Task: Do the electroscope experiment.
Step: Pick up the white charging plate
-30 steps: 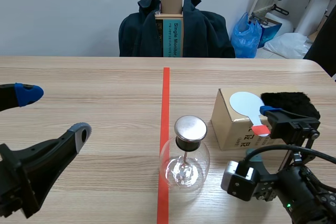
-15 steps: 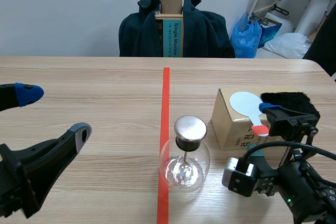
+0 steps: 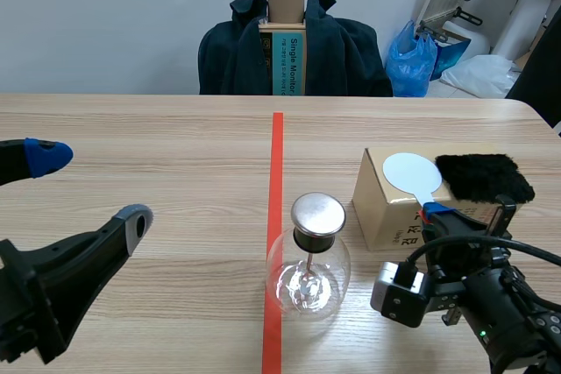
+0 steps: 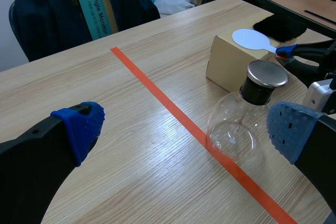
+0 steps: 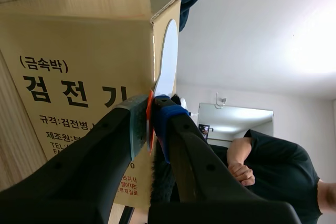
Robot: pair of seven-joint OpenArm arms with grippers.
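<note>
A glass electroscope flask (image 3: 308,262) with a metal cap (image 3: 317,214) stands just right of the red tape line. Beside it is a cardboard box (image 3: 384,209) carrying a white round paddle (image 3: 412,172) and a black fur pad (image 3: 484,177). My right gripper (image 3: 434,210) is at the box's near edge, shut on the paddle's red handle (image 5: 149,109); the white disc (image 5: 168,61) sticks out past the fingers over the box (image 5: 79,66). My left gripper (image 3: 88,188) hangs open at the table's left, well apart from the flask (image 4: 236,127), which lies to its right.
A chair draped with a dark jacket (image 3: 294,45) and holding a carton stands behind the table's far edge. Blue bags (image 3: 419,59) lie on the floor at the back right. The box (image 4: 223,66) and the fur pad (image 4: 278,24) lie beyond the flask.
My right gripper's fingers have closed on the paddle's red handle and sit a little higher at the box edge. The left arm has not moved.
</note>
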